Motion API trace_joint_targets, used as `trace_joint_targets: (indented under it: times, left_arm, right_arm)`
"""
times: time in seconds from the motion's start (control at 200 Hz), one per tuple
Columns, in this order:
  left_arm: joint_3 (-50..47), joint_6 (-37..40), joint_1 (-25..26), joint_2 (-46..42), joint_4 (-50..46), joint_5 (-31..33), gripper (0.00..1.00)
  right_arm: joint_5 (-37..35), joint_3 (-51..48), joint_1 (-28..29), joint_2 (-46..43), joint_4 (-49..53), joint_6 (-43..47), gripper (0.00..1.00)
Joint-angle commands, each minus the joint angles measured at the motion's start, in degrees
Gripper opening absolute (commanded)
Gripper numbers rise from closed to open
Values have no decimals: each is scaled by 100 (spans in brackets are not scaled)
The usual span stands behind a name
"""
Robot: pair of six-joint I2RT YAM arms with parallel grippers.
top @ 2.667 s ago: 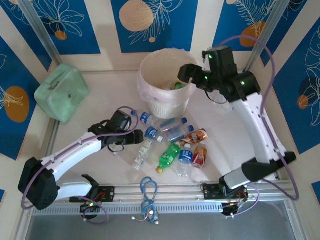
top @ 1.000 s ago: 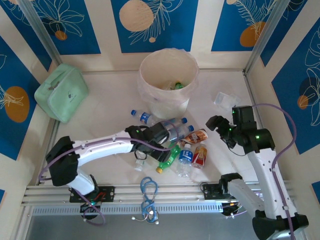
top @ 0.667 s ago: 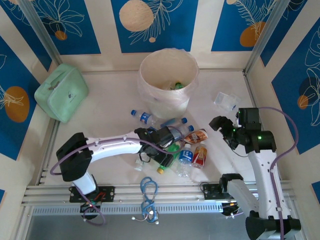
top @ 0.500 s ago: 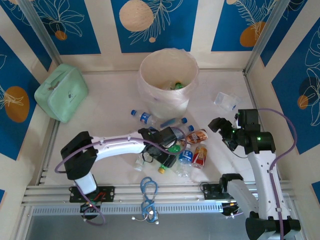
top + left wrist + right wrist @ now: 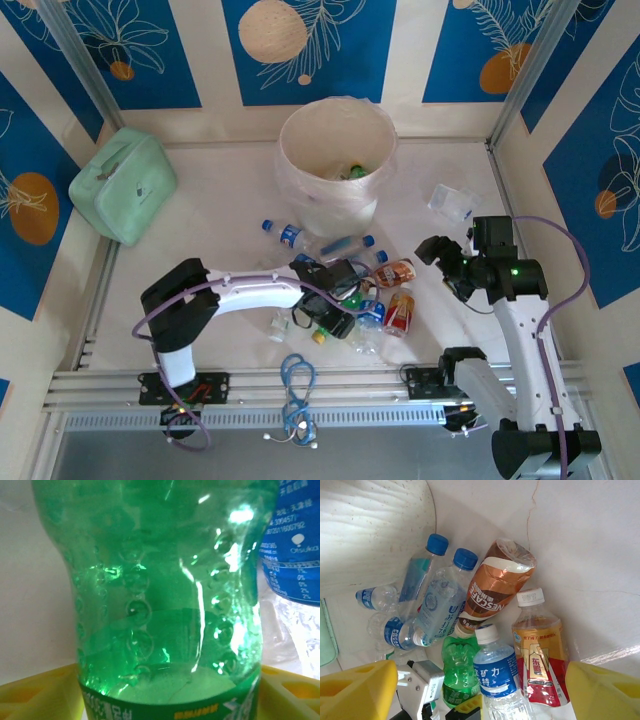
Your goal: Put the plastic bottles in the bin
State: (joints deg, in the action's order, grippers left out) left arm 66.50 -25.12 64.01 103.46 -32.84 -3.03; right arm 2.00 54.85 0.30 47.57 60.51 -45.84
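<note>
Bottles lie bunched on table just in front of cream bin, some more inside it. Green bottle sits between left gripper fingers, one at each side; clamped or not, cannot tell. Right gripper hangs right of pile, jaws spread wide, empty

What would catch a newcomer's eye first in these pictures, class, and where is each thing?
A jumble of plastic bottles lies on the table in front of the round cream bin at the back. The left gripper reaches into the pile with a green bottle between its yellow fingers, while the right gripper hangs open to the pile's right.
</note>
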Motion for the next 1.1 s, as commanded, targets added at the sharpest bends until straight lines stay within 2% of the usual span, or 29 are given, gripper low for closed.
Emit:
trace_joint_targets:
  times: [0.0, 0.255, 0.615, 0.905, 1.095]
  left_arm:
    - [148, 15, 59, 35, 15, -111, 75]
    - [106, 8, 99, -243, -107, -32, 64]
    - [629, 94, 184, -1244, -996, 296, 62]
    - [2205, 270, 90, -1706, -2013, 929, 62]
    - [3717, 483, -433, -1400, -2275, 888, 61]
  right_arm:
    - [116, 57, -25, -45, 84, 64, 87]
    - [55, 114, -22, -30, 75, 68, 86]
    - [-41, 159, 2, -46, 145, 155, 86]
    - [-243, 122, 345, -22, 136, 37, 86]
    - [-405, 166, 587, -40, 163, -62, 86]
